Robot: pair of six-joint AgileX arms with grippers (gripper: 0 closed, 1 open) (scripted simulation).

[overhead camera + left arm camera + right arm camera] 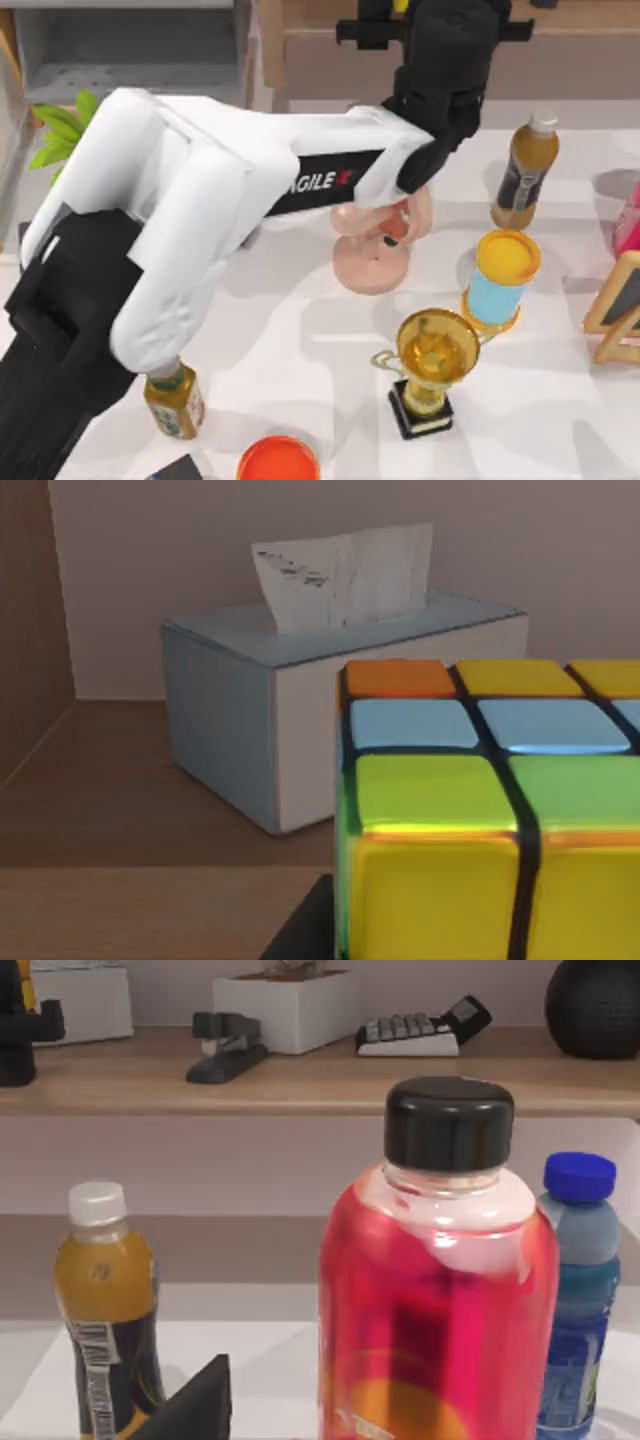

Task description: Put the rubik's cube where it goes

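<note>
- Shelf (150, 810): wooden, at the bench's far edge. The side wall shows in the left wrist view and the back wall stands behind the tissue box. The boards in front of that box are open, and that is your room for setting down.
- Bench (300, 340): crowded below the arm. You need not cross it if you lower straight onto the shelf.
- Left arm (200, 190): stretched from the bench's left across to the shelf, passing over the fan (375, 250). Risk: dip the forearm on the way back and you tip the fan or the trophy (435, 365) near it.
- Right arm: idle at the bench's right, facing bottles.
- Tissue box (230, 710): on the shelf, just beyond the cube. Risk: push further in and you shove it against the back wall.
- Left claw (405, 12): at the shelf and, by my judgement, pinching the cube; one dark finger (305, 930) lies against the cube's side.
- Cube (480, 820): close under the left wrist camera, above the shelf boards; contact with the boards cannot be told. Risk: let go while it hangs high and it drops, rolls and may fall off the front edge.
</note>
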